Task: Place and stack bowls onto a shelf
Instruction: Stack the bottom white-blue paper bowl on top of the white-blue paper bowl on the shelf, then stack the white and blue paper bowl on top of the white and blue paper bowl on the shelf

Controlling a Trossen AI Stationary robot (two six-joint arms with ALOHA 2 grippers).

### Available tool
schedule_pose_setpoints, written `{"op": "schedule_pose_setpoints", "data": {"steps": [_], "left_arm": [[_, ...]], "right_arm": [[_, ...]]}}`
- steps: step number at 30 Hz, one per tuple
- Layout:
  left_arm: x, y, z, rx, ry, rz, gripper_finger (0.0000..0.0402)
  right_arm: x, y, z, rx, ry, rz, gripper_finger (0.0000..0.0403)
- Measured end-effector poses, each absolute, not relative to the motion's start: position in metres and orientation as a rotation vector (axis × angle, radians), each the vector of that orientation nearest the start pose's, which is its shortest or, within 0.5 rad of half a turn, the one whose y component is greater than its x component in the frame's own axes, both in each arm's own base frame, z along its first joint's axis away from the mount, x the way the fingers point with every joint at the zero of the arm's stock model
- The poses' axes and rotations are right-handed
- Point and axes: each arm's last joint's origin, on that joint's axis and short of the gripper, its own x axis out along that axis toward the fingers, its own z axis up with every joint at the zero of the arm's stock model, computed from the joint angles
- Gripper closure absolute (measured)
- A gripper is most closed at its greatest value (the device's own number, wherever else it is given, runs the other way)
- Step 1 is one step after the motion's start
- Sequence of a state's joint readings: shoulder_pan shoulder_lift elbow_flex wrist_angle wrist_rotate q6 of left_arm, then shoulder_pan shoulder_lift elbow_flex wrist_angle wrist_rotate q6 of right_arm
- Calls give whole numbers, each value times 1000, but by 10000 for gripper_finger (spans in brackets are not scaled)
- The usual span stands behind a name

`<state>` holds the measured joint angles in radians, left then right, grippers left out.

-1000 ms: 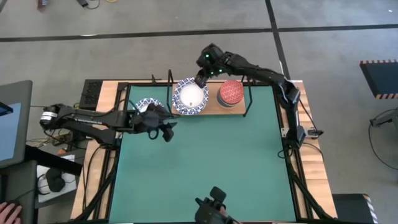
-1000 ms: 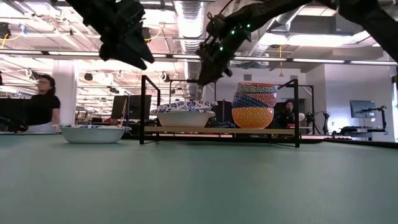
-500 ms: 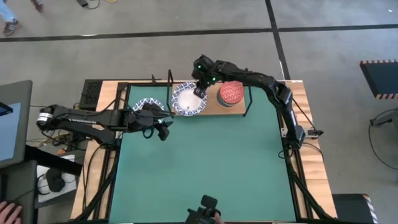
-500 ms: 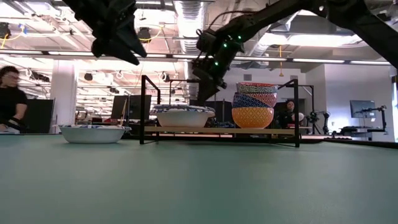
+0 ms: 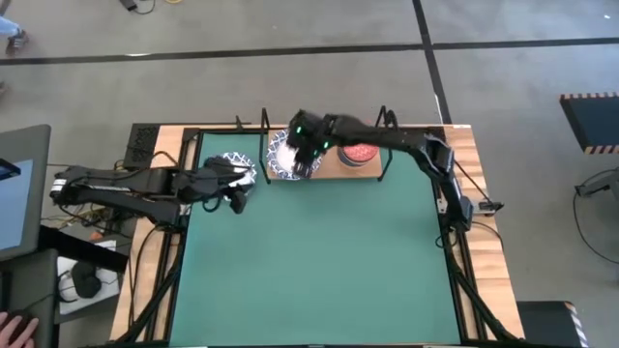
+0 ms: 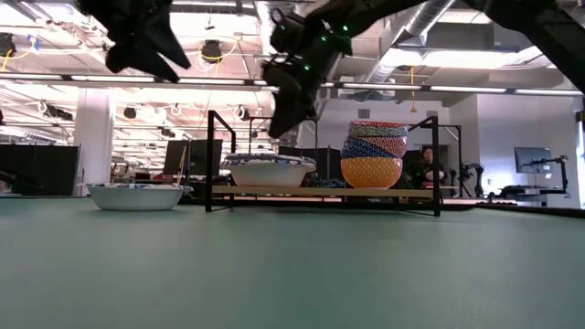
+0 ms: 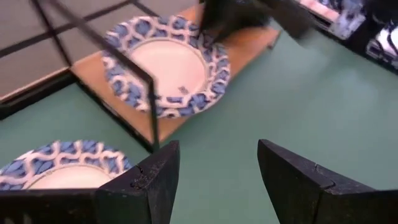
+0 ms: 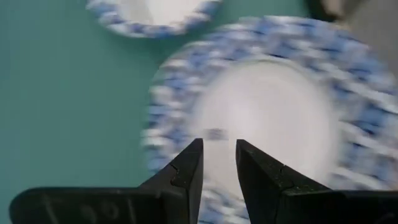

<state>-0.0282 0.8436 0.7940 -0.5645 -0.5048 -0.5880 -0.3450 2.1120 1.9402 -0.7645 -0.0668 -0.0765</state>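
The right claw has swung over the shelf's white bowl, nearly closed, empty. The left claw, open, empty, hovers beside the desk bowl.

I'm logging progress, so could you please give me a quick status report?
Right tool over shelf's white bowl, fingers narrowly apart. Left tool open, near white bowl on mat. Colored stack on shelf.

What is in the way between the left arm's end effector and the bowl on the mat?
Nothing visible. The left end effector is open and hangs above and beside the bowl on the mat, with only air between them. The shelf frame stands farther off, not between them.
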Motion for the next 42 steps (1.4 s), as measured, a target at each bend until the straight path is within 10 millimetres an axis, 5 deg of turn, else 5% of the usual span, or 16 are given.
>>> {"op": "schedule_pose_setpoints", "data": {"steps": [5, 9, 16, 27, 33, 42], "left_arm": [[142, 7, 301, -451, 407, 650, 200], [126, 6, 304, -468, 396, 640, 200], [117, 2, 304, -469, 414, 605, 200], [117, -2, 302, -473, 451, 560, 200], [116, -6, 302, -481, 459, 533, 200], [104, -12, 295, -530, 557, 484, 200]], "right_arm": [[456, -100, 268, 22, 926, -119, 283], [462, -79, 256, -38, 907, -116, 283], [458, -94, 233, 47, 917, -200, 283], [455, -105, 233, 90, 904, -231, 283], [470, -56, 246, 91, 794, -88, 283], [511, 24, 219, -289, 535, -6, 274]]}}
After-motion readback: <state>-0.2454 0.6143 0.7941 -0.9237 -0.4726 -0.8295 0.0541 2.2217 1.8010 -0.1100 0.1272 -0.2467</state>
